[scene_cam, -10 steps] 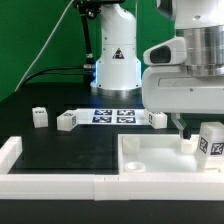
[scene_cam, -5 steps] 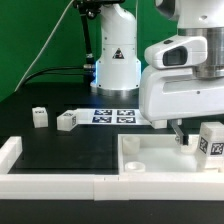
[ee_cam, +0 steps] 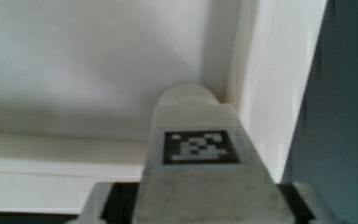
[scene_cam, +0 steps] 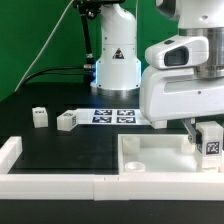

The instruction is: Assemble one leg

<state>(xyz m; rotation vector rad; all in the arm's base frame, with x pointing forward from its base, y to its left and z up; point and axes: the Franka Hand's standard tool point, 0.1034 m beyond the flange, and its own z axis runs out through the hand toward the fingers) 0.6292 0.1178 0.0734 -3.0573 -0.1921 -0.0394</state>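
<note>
A leg, a chunky white block with a square tag, stands at the exterior view's right end of the large white tray-like top. My gripper is down around this leg. In the wrist view the leg sits between my gripper's two fingers, its tag facing the camera, dark pads against both of its sides. Two more legs lie on the black table to the exterior view's left.
The marker board lies on the table behind the top, in front of the arm's base. A white raised border runs along the table's near edge. The top's rim runs close beside the held leg.
My gripper has stayed around the leg, and its fingers have moved closer together. The leg has turned in place.
</note>
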